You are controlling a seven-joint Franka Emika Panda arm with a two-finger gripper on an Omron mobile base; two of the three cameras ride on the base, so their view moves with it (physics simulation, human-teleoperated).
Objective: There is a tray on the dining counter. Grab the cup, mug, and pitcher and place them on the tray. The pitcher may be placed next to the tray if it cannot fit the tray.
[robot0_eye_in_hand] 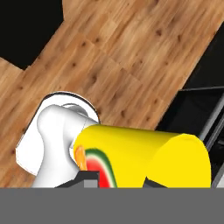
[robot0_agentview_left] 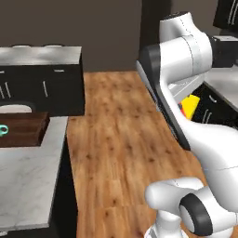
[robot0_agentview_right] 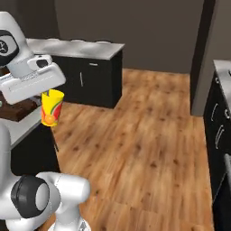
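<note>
I have the gripper point(robot0_agentview_right: 50, 100) clamped on the cup point(robot0_agentview_right: 51, 108), one yellow tumbler with a red and green blotch on its side. It hangs from the hand above the wooden floor point(robot0_agentview_right: 149, 144), just off the edge of the dining counter point(robot0_agentview_left: 28, 186), not yet over it. In the hand view the cup point(robot0_eye_in_hand: 144, 155) lies across the finger tips, its open mouth to one side, so I am holding it by the wall near the rim.

I judge it light and rigid, a smooth, slightly tapered wall that could slip downward if the grip eases, so I would keep the jaws firm and avoid sharp swings. It looks hard rather than fragile, but a drop onto the floor would send it rolling away.

One tray point(robot0_agentview_left: 23, 128), dark brown wood with a low rim, sits at the far edge of the counter. One teal mug point(robot0_agentview_left: 3, 130) shows at the picture's left edge, on the tray as far as I can tell, though most of it is cut off. I see one cup, one mug, one tray. The pitcher I cannot place from here.
</note>
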